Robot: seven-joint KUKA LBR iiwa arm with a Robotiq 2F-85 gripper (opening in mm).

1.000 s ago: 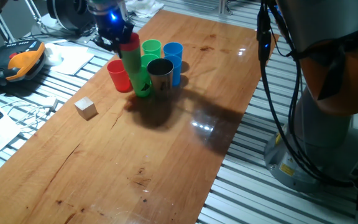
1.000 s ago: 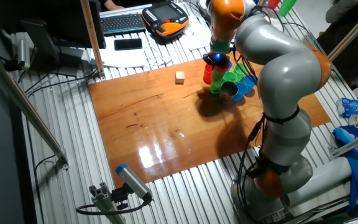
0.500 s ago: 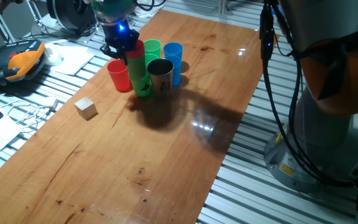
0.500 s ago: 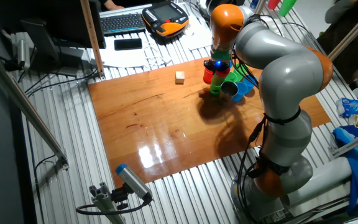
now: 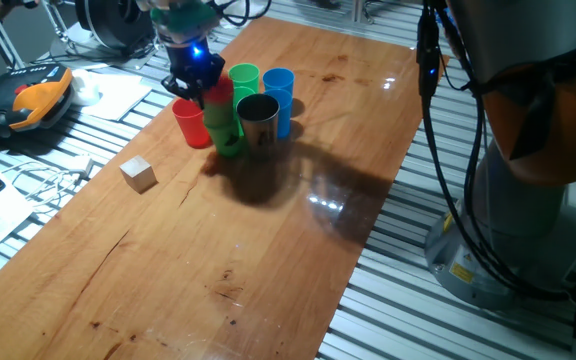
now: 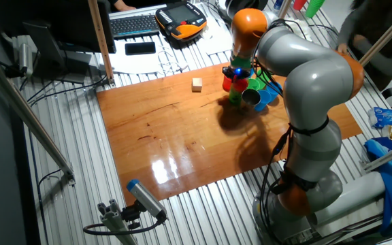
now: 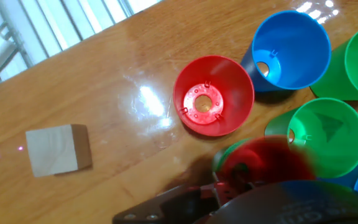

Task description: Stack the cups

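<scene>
- Your gripper (image 5: 201, 88) sits over the green cup (image 5: 230, 135); its jaws appear clamped on a red cup (image 5: 218, 92), not yet seated inside the green one.
- The steel cup (image 5: 259, 118) stands just beside that green cup.

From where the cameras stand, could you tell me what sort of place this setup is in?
Most likely a robotics lab, not a home. The wooden tabletop rests on a ribbed aluminium bench, an orange robot teach pendant and a black computer keyboard lie behind it, and loose cables run about.

two red cups (image 5: 192, 122), three green cups (image 7: 325, 134), three blue cups (image 7: 291, 43), one steel cup (image 5: 259, 115), one wooden cube (image 5: 139, 173)
</scene>
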